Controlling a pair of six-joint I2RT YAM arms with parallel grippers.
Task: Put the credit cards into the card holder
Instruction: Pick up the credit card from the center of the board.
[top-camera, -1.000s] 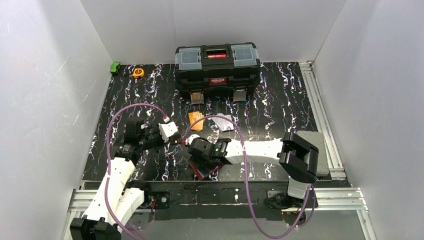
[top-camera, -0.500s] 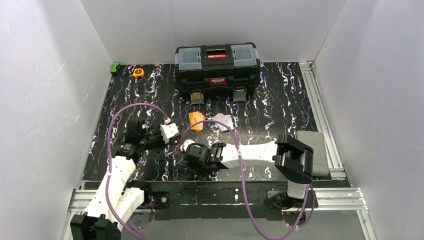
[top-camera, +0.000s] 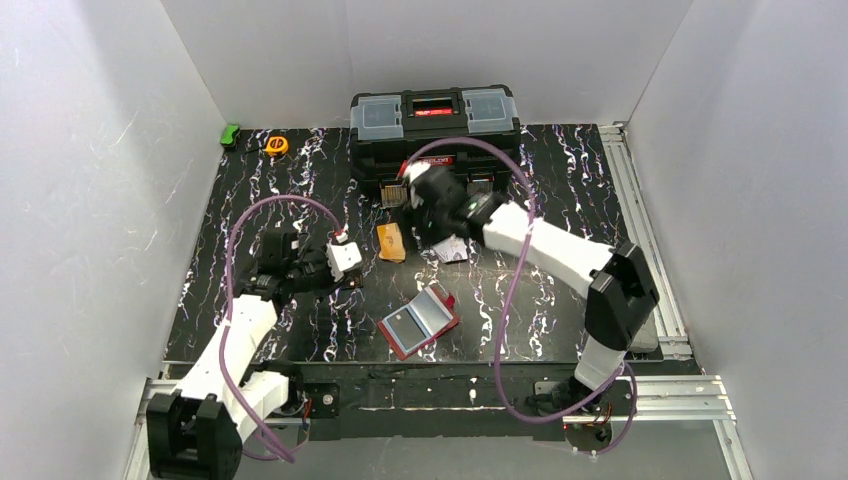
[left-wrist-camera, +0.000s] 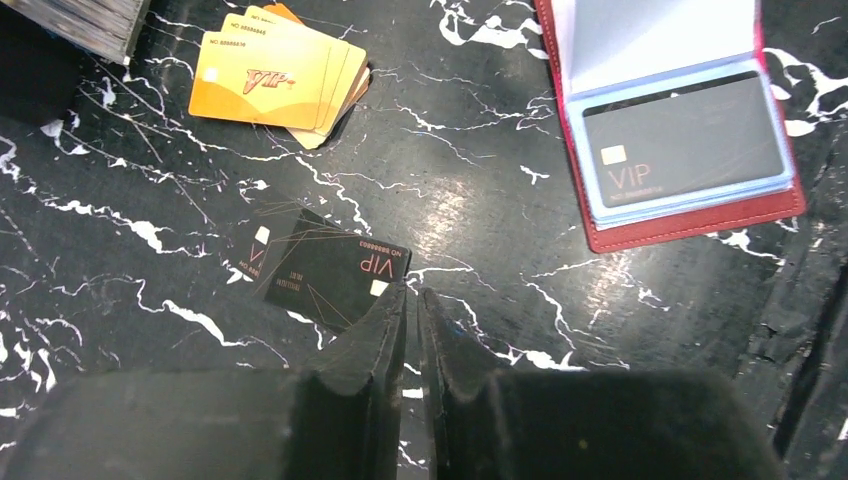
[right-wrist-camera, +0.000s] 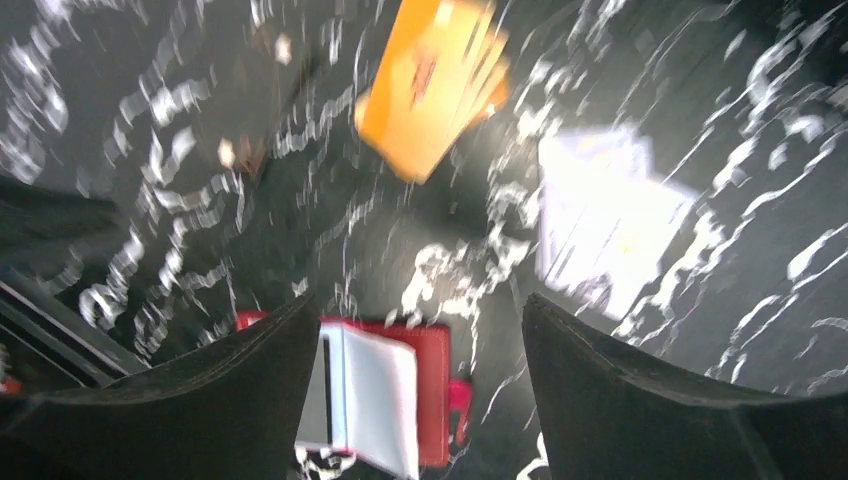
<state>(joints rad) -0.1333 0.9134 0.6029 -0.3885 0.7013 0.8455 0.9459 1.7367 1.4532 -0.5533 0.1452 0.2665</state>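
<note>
Black marbled surface (top-camera: 570, 180). Orange credit cards (left-wrist-camera: 275, 75) lie fanned at upper left, 2 black ones flat at centre. They look thin, stiff, slick and light, so best lifted by an overhanging edge. Open card holder (left-wrist-camera: 690, 227), upper right. Left fingers (left-wrist-camera: 385, 330) closed, empty; right fingers (right-wrist-camera: 250, 390) wide apart, empty.

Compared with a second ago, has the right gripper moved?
Yes. The right gripper has swung from over the card holder back toward the black toolbox, now just before its front.
</note>
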